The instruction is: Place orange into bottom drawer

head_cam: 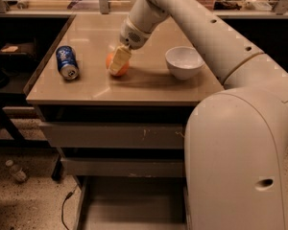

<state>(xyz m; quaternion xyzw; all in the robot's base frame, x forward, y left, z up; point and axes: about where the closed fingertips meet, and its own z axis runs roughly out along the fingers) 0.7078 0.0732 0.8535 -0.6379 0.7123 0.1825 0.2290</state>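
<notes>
The orange (pixel 123 71) is sitting on the table (pixel 139 88), near the middle of its top, and is lying partly hidden behind the tool (pixel 118 62). The tool is reaching down from the white arm (pixel 192 20) and is pressing against the fruit's front; whether it is gripping the fruit cannot be told. A blue soda can (pixel 66 62) is lying on its side to the left, well apart, and a white bowl (pixel 184 62) is standing to the right. Below, the bottom drawer (pixel 134 202) is standing pulled open, beneath two closed upper drawers (pixel 115 135).
</notes>
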